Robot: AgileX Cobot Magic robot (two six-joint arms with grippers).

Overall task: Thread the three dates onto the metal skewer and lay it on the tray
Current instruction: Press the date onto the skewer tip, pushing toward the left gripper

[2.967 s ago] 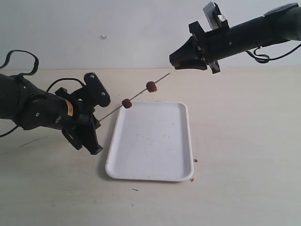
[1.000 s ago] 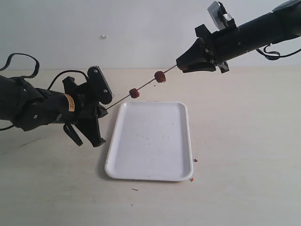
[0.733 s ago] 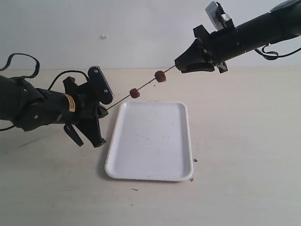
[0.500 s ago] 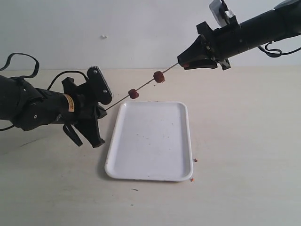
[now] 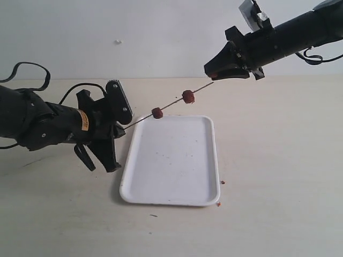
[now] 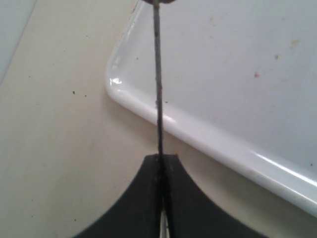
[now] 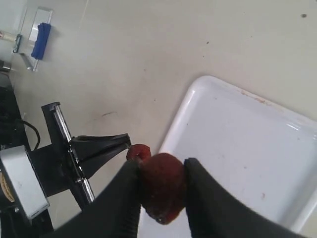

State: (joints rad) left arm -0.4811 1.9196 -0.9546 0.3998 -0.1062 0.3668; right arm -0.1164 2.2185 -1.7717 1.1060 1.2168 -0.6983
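Note:
The thin metal skewer slants up over the far left corner of the white tray. My left gripper is shut on its lower end, with the rod running out from between the closed jaws. Two dates are threaded on it. My right gripper hangs at the skewer's upper tip, shut on the third date. I cannot tell if the tip touches that date. A threaded date shows just behind it.
Reddish crumbs lie on the beige table by the tray's near right corner. The tray carries dark specks. A blue and white object sits far off on the table. A pale wall stands behind the table.
My left gripper shifted slightly right and the skewer dropped a little, carrying both threaded dates right and down. My right gripper stays near the skewer's tip with its date.

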